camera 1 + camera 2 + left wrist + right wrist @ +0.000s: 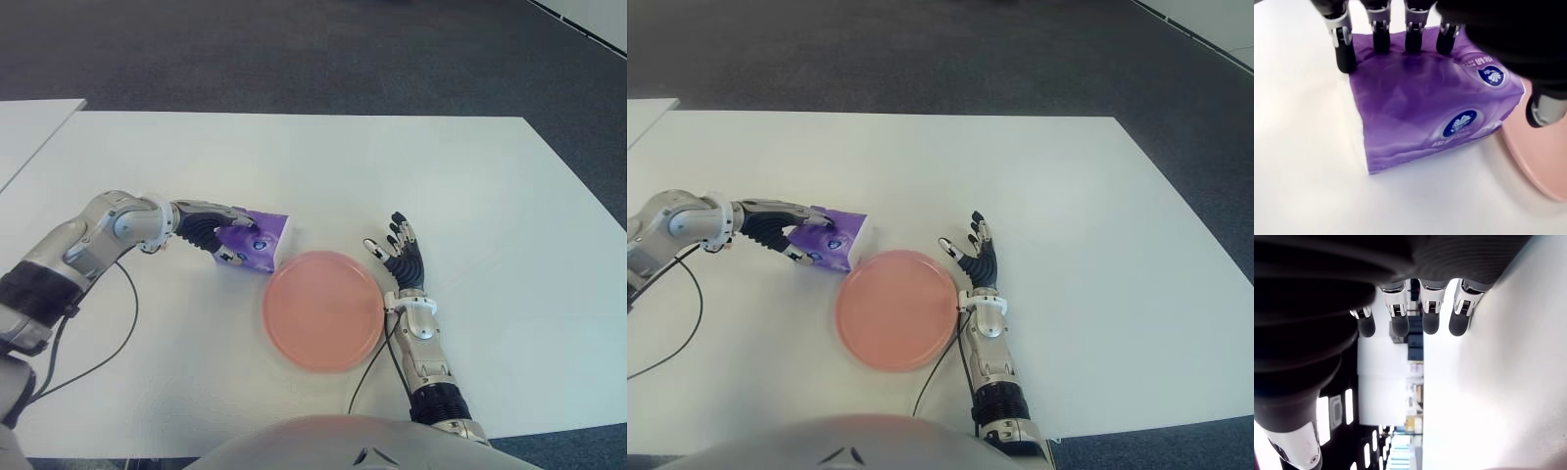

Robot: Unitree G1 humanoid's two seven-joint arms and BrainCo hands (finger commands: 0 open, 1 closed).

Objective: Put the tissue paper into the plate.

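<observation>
Here, in the left eye view, the white table [470, 186] carries a pink plate [323, 309] near the robot's body, and a purple tissue pack [257, 243] lies on the table just beyond the plate's left rim, very close to it but not in it. The left hand [217, 233] reaches in from the left side and lies over the pack, its fingers on the top face and the thumb at the near side. The right hand [400, 257] shows just to the right of the plate, fingers spread and pointing away from the robot, holding nothing. A black cable [118, 333] trails across the table below the left arm.

The right eye view shows the same layout: the pack sits at the plate's upper left edge with the left hand open over it, and the right hand stands open beside the plate's right rim.

In the left wrist view, four fingertips [1380, 39] are at the far edge of the pack's top face, and the thumb [1545, 108] sits at the pack's side by the plate's rim. The pack rests on the table.

In the right wrist view, the right hand's fingers [1430, 318] extend straight with nothing between them and the thumb [1295, 445].
</observation>
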